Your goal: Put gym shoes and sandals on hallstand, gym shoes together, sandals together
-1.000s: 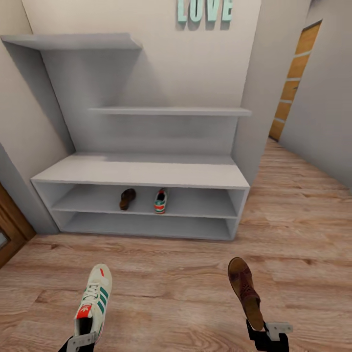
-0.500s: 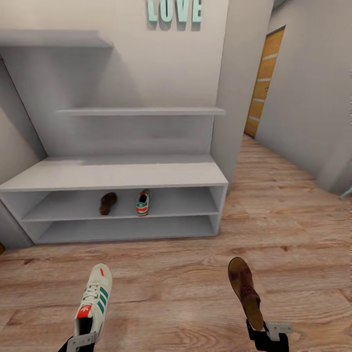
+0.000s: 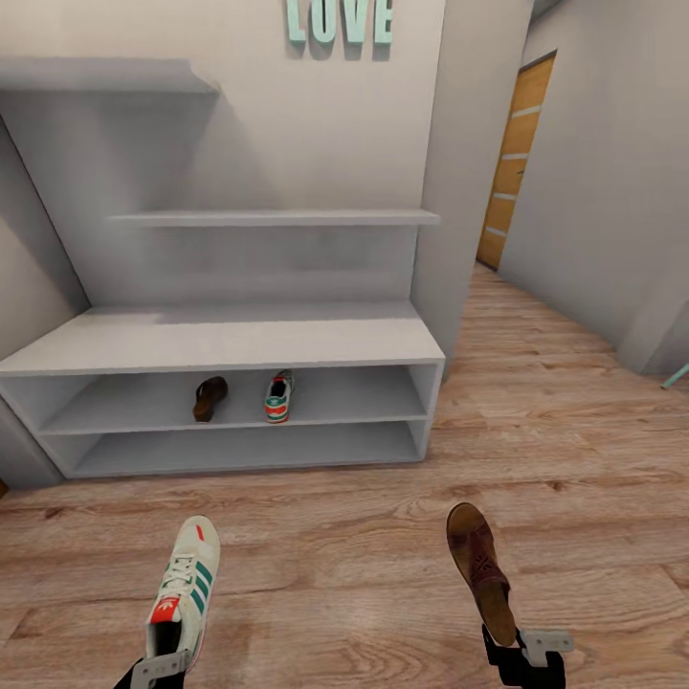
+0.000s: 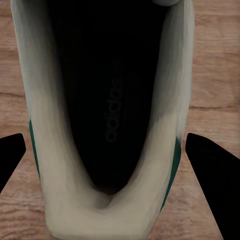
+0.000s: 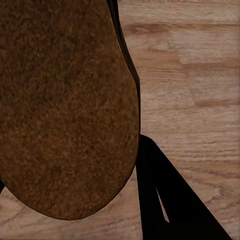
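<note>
My left gripper (image 3: pixel 159 667) is shut on the heel of a white gym shoe (image 3: pixel 185 591) with green stripes, held toe-forward above the corridor floor (image 3: pixel 335 565). In the left wrist view its dark insole (image 4: pixel 107 100) lies between my black fingers (image 4: pixel 210 172). My right gripper (image 3: pixel 518 651) is shut on the heel end of a brown sandal (image 3: pixel 478 566); its brown insole (image 5: pixel 65 110) shows against one finger (image 5: pixel 165 200). Ahead stands the grey hallstand (image 3: pixel 220 340). On its upper open shelf a second sandal (image 3: pixel 210 398) and a second gym shoe (image 3: pixel 278 396) sit a short gap apart.
A grey wall pillar (image 3: pixel 469 172) flanks the hallstand's right end. The corridor runs on to the right toward a wooden door (image 3: pixel 512 163). "LOVE" letters (image 3: pixel 340 19) hang on the wall above the staggered shelves (image 3: pixel 277 218).
The whole picture has shifted: the camera turned right, so the hallstand now sits further left in view. Both held shoes keep their place relative to the grippers.
</note>
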